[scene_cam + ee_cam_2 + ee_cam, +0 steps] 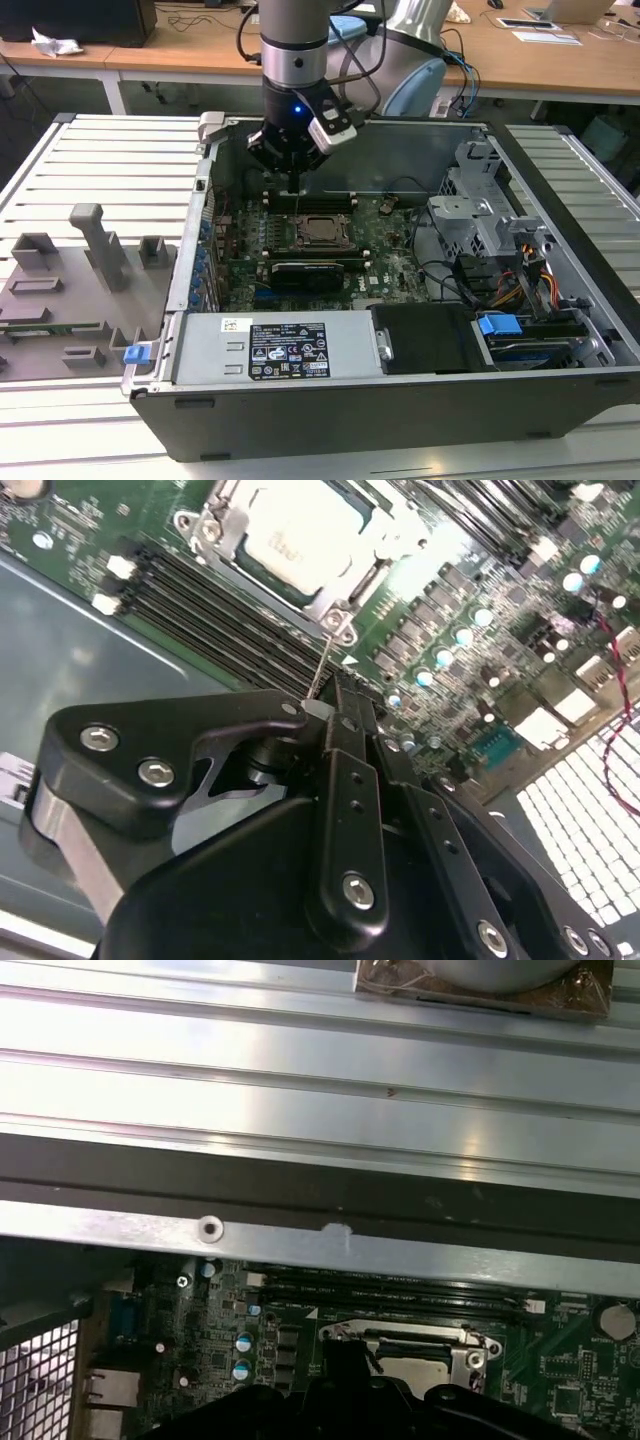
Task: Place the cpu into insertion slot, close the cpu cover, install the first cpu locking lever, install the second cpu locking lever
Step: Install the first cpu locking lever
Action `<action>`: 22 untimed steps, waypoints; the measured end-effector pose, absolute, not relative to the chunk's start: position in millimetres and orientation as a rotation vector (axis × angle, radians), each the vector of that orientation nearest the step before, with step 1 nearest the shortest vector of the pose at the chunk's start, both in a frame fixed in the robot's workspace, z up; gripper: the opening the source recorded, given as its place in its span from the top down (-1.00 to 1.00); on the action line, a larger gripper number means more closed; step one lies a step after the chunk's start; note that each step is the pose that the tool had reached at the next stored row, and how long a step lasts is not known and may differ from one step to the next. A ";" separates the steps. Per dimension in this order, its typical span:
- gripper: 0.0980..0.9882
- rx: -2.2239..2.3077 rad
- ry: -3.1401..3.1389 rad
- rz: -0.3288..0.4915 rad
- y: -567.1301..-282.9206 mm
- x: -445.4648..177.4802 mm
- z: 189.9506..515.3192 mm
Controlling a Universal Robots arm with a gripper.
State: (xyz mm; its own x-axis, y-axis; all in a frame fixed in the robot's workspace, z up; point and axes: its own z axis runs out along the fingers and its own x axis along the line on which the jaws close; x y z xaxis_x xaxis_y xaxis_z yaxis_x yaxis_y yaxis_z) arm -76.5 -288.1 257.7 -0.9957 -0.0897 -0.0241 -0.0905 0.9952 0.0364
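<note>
The jaws of the gripper [326, 698] look clenched on the thin cpu locking lever [322, 665] at the corner of the cpu cover [270, 578]; such springy wire could slip free and snap back

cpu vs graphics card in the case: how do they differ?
The cpu is small, square and silvery-grey; the graphics card is long, narrow and black. The cpu lies nearer the gripper; the graphics card sits farther off. Both sit on the green motherboard.
</note>
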 end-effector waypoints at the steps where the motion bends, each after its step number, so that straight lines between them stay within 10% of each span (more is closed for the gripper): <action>1: 0.98 -0.141 3.115 0.058 -288.1 -75.0 257.6; 22: 0.98 -0.125 3.111 0.134 -290.9 -54.2 241.6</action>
State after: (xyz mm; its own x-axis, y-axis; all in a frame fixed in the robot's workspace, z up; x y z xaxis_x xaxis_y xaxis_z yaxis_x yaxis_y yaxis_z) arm -54.2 -290.9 241.6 -0.9965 -0.0788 -0.0282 -0.0809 0.9931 0.0848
